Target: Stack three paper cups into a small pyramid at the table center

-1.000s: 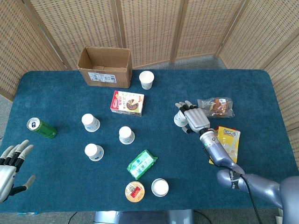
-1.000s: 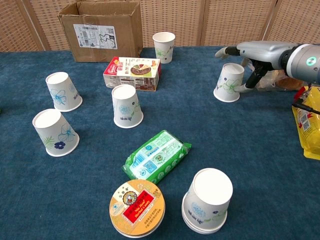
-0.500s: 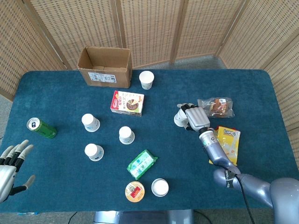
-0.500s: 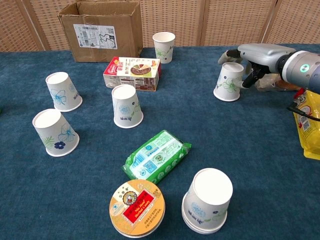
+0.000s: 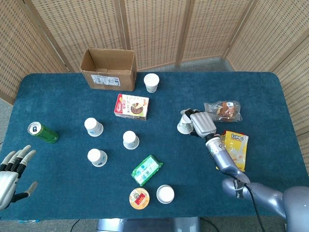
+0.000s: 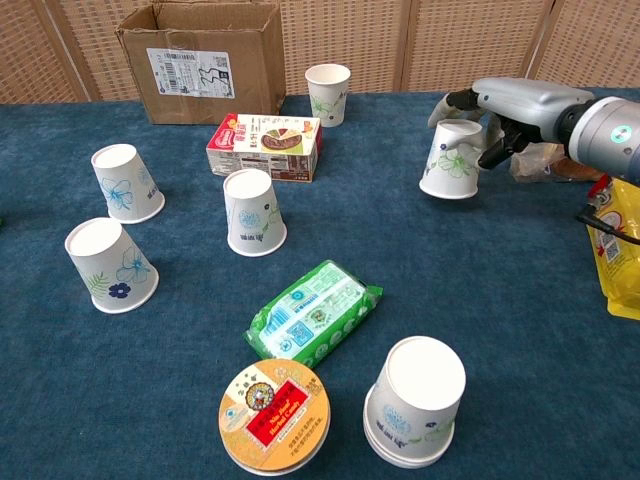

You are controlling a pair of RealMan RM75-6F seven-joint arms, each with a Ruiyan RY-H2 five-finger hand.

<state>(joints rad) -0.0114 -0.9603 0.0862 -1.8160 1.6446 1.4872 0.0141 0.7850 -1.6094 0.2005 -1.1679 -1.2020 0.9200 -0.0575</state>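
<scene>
Right of the empty cardboard box (image 5: 108, 67), the right hand (image 6: 500, 108) grips one tilted paper cup (image 6: 453, 160); five more cups stand about, and the left hand (image 5: 10, 171) hangs with fingers spread, holding nothing.

My right hand (image 6: 497, 110) is silver-grey with black fingers, and the paper cup (image 6: 452, 160) in it is white with a green leaf print. The three upside-down cups (image 6: 254, 211) to my left are white with blue flowers and green leaves. The table (image 6: 520, 330) wears deep blue cloth. The carton (image 6: 265, 146) is red and white, the packet (image 6: 313, 309) bright green, the round tin (image 6: 274, 415) orange with a red label, the can (image 5: 42, 133) green, the pouch (image 6: 620, 250) yellow, the box (image 6: 200, 58) plain brown.
</scene>
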